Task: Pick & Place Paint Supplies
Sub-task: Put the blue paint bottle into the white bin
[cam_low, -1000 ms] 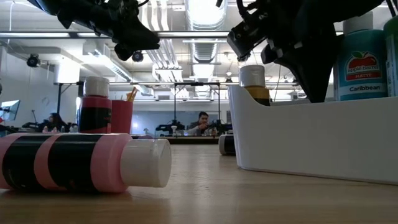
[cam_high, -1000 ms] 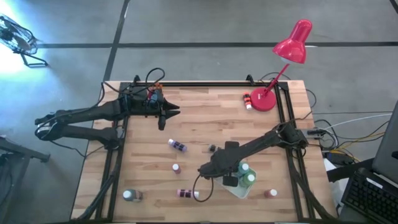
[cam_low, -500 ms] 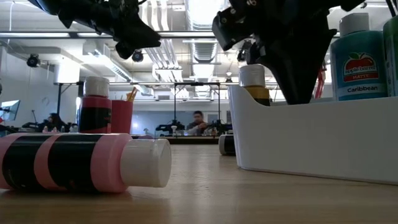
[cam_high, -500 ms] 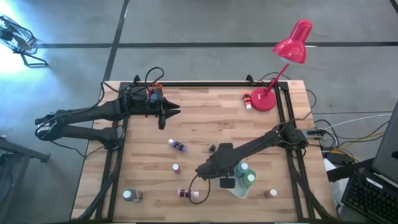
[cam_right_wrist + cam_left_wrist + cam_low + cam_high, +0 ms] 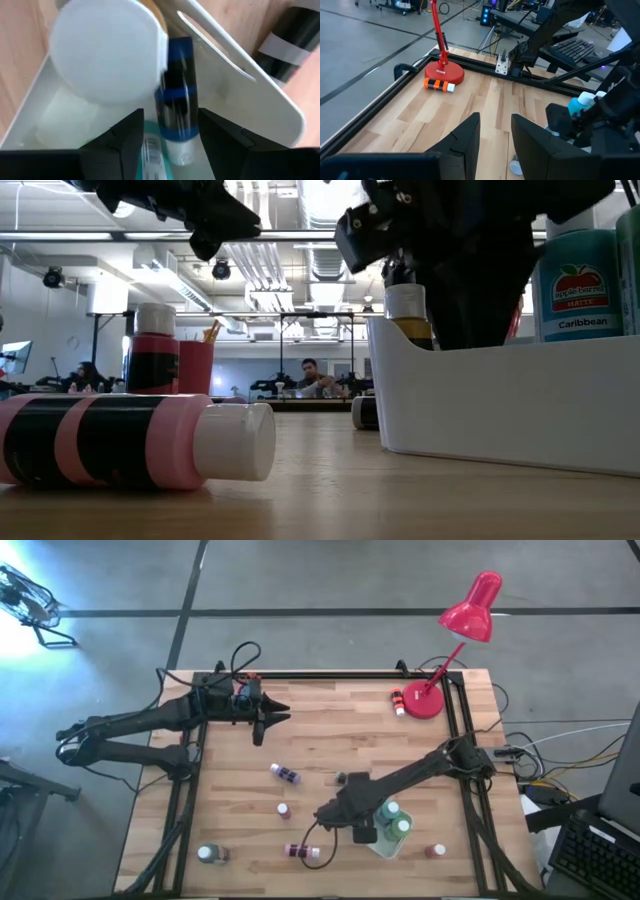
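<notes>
A white bin (image 5: 392,840) stands on the wooden table near its front right. In it are a teal bottle (image 5: 578,285) and a brown bottle with a white cap (image 5: 107,50). My right gripper (image 5: 366,832) points down into the bin, open. A blue-and-black bottle (image 5: 175,115) lies slanted between its fingers, apart from both. More bottles sit loose on the table: a purple one (image 5: 286,774), a small upright one (image 5: 284,810), a pink-and-black one on its side (image 5: 300,851). My left gripper (image 5: 262,730) hangs above the far left, narrowly open and holding nothing.
A red desk lamp (image 5: 450,650) stands at the far right corner with a red-and-black bottle (image 5: 399,700) lying against its base. Further bottles stand near the front edge (image 5: 210,854) and to the right of the bin (image 5: 434,851). People sit far behind the table (image 5: 312,377).
My right gripper has turned about over the bin and shifted a little toward the table's left. My left gripper has risen slightly above the far left of the table.
</notes>
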